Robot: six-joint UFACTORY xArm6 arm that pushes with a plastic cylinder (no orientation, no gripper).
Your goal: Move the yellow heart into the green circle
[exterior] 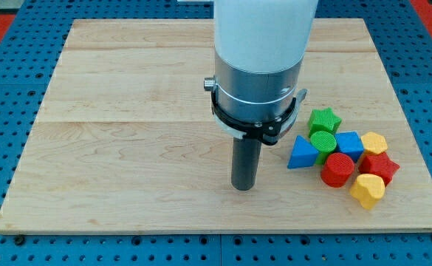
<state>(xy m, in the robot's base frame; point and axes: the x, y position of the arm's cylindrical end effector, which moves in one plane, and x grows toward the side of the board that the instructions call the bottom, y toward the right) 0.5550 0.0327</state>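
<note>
The yellow heart (368, 190) lies at the view's lower right, at the bottom of a tight cluster of blocks. The green circle (323, 142) sits in the middle of that cluster, up and to the left of the heart, with a red circle (337, 169) between them. My tip (243, 186) rests on the wooden board (127, 133), left of the cluster and well apart from it, roughly level with the heart.
Other cluster blocks: a green star (324, 120) at the top, a blue triangle (301, 153) at the left, a blue block (349, 144), a yellow block (374, 142) at the right, and a red star (380, 166). The board lies on a blue pegboard (1, 111).
</note>
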